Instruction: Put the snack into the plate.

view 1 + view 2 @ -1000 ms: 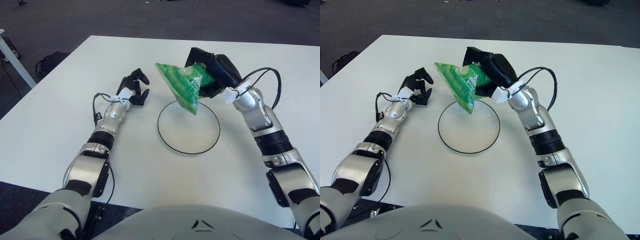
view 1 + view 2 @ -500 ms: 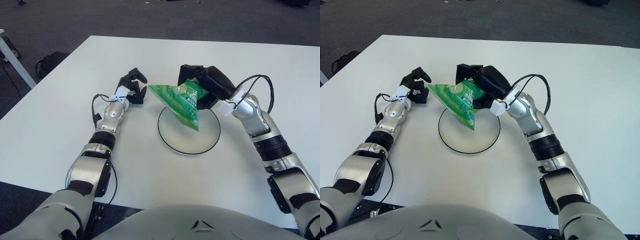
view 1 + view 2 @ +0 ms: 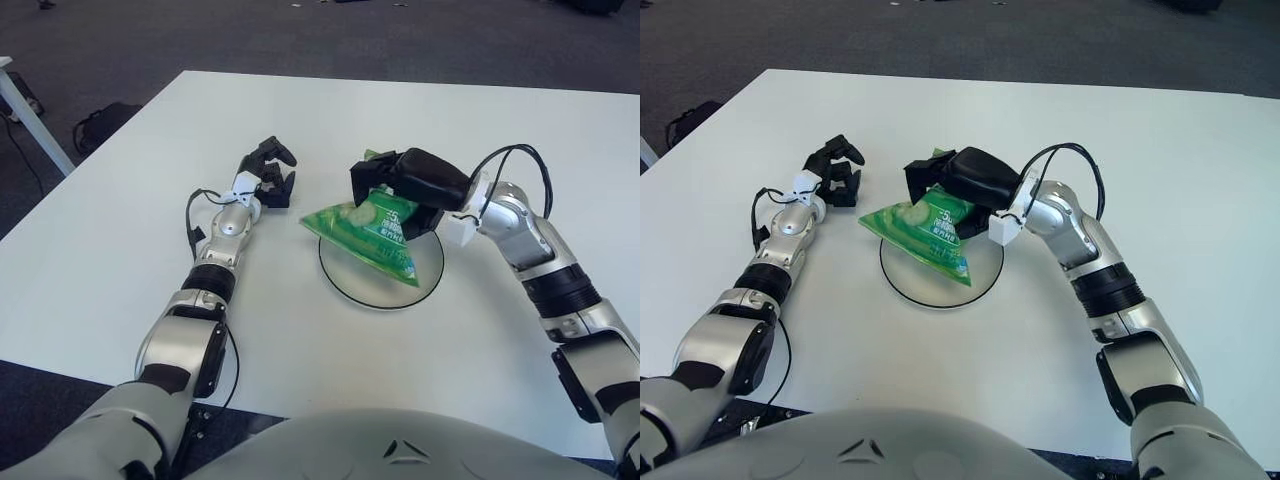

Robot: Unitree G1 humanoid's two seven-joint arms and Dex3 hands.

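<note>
A green snack bag (image 3: pixel 368 236) hangs tilted low over the clear, black-rimmed round plate (image 3: pixel 432 280) at the table's middle; its lower corner reaches the plate's near part, and I cannot tell whether it touches. My right hand (image 3: pixel 392 190) is shut on the bag's upper edge, above the plate's far side. My left hand (image 3: pixel 270 176) shows left of the plate, fingers curled and holding nothing.
The white table (image 3: pixel 120 260) spreads all around the plate. A dark bag (image 3: pixel 98 124) lies on the floor past the table's left edge, near a white table leg (image 3: pixel 30 118).
My right hand has come down and toward me with the snack bag, bringing it from above the plate's far rim to low over the plate. The left hand barely moved.
</note>
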